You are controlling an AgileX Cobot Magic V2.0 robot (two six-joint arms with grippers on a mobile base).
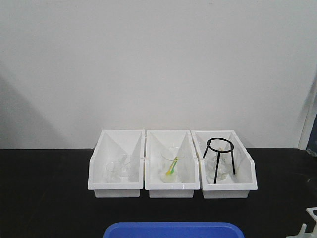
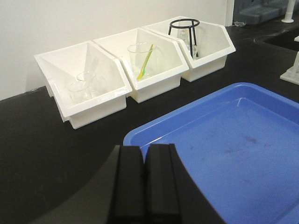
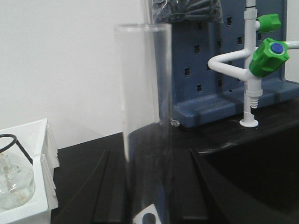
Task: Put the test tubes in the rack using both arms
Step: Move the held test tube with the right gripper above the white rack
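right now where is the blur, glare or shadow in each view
Exterior front view: soft, white bins washed out, grey shadow across wall. Left wrist view: end effector near, dark, blurred; bins sharp. Right wrist view: test tube close and blurred, tap behind sharper.

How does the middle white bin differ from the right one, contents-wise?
The middle bin holds a tall, open clear beaker; the right bin holds a squat glass flask. A yellow-green stick leans in the middle bin's beaker; a black wire tripod stands over the right bin's flask. Both bins are white, open-fronted and side by side on the black bench.
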